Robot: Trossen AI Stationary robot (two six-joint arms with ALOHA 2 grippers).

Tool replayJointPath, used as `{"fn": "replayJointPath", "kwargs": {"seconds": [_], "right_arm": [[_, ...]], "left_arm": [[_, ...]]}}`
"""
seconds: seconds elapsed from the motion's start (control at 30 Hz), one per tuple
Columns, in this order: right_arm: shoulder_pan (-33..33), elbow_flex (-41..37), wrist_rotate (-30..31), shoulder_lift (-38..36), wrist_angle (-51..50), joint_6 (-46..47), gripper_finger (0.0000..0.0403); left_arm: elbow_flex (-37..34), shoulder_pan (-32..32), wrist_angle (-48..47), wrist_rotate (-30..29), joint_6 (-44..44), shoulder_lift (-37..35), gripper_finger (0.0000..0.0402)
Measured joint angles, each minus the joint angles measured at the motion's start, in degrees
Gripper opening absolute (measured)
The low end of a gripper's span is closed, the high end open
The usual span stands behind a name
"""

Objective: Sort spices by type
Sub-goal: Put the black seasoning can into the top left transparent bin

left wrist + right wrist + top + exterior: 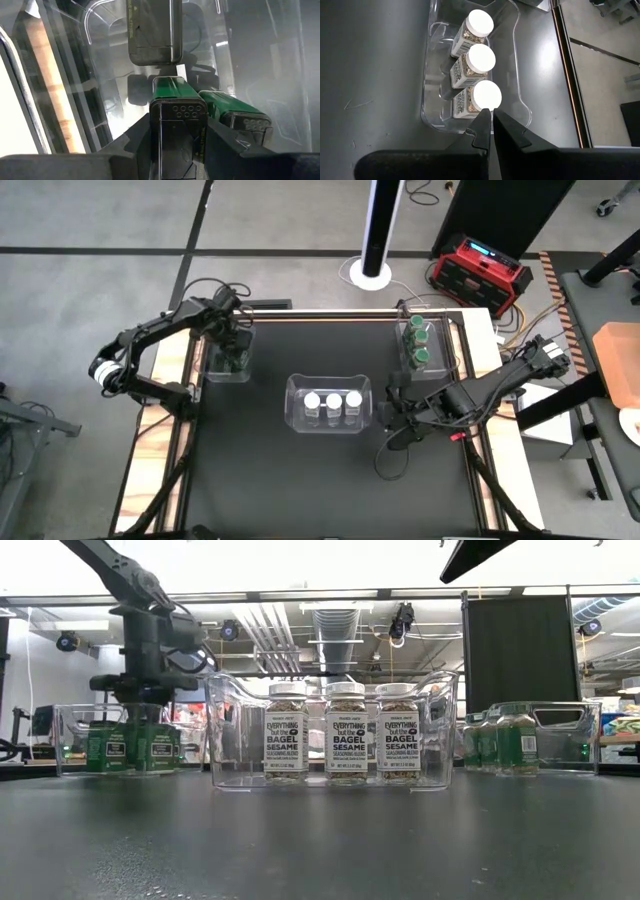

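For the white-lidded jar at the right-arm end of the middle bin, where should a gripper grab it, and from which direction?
Probably from straight above, fingers closing on the round white lid or the neck just under it of the end jar. It stands upright, the clear middle bin walls it in, and the neighbouring jar sits close beside it.

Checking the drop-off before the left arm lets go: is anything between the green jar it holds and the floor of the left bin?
Nothing visible blocks it. The left gripper is shut on the green jar inside the left bin, with another green jar close beside it, not beneath. The right gripper waits by the centre bin.
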Motion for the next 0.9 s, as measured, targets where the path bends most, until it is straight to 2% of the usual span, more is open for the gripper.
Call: {"fn": "replayJointPath", "kwargs": {"seconds": [0.37, 0.63, 0.9], "right_arm": [[0.0, 0.0, -0.01, 0.0, 0.0, -0.01, 0.0013], [0.01, 0.0, 0.0, 0.0, 0.0, -0.01, 0.0013], [0.0, 0.0, 0.0, 0.0, 0.0, -0.01, 0.0013]], "left_arm": [[-0.24, 0.0, 0.65, 0.0, -0.24, 0.0, 0.012], [-0.24, -0.04, 0.67, -0.9, -0.79, 0.0, 0.0144], [-0.24, -0.04, 0.68, -1.07, -0.81, 0.0, 0.0147]]}}
